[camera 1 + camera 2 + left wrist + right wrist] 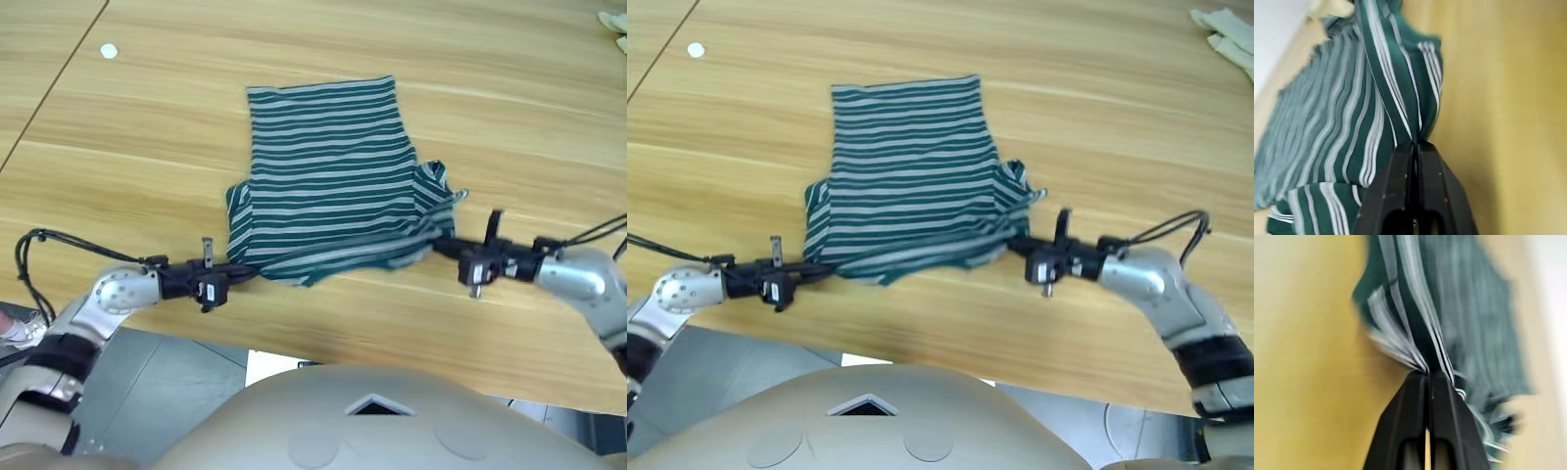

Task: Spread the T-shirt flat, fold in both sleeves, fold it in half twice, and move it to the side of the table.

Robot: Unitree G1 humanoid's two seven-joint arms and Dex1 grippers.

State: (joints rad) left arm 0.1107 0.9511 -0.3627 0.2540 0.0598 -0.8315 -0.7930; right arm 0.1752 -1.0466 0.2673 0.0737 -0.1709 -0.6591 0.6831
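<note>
Currently, the T-shirt (328,166), green with pale stripes, lies on the desk (509,127) close to its near edge, roughly midway between the left and right edges. The far portion of the garment lies flat in a rectangular outline. The near portion is bunched at both corners.

The left gripper (238,275) is at the near-left corner of the garment. Its fingers are pressed together on a pinch of striped fabric, which the left wrist view shows gathered at the tips.

The right gripper (439,245) is at the near-right corner. Its fingers are likewise clamped on a fold of fabric.

The near edge of the garment runs stretched between the two grippers.

A small white round mark (109,51) sits toward the far-left corner of the desk. A pale cloth (1225,34) lies at the far-right corner.
</note>
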